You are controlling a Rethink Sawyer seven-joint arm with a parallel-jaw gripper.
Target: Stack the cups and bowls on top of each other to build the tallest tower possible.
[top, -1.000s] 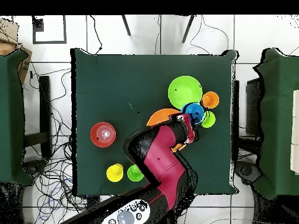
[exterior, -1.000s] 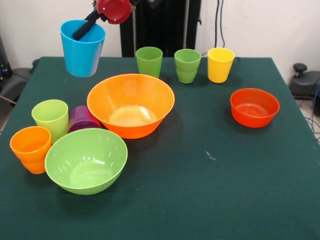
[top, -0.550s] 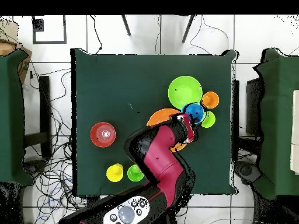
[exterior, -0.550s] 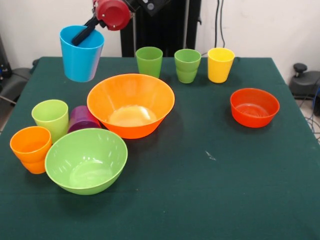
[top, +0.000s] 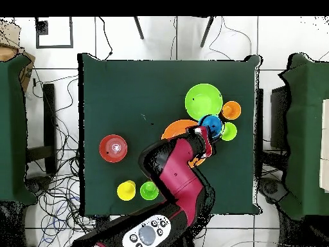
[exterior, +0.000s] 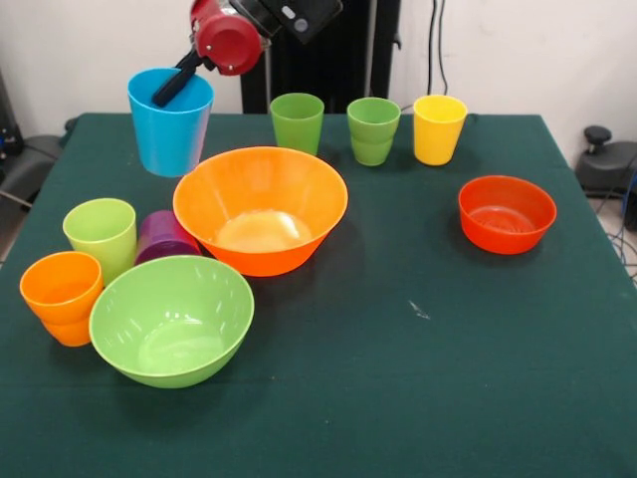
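hand: we see one dark finger reaching inside the blue cup, clamped on its rim | blue cup: upright, lifted above the table, beside the large orange bowl | lime bowl nearest the camera, orange cup and lime cup beside it | red-orange bowl well apart

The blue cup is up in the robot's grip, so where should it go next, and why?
Probably a little sideways, until the blue cup hangs over the large orange bowl. The gripper holds it by its rim, upright, beside that bowl, the widest base nearby.
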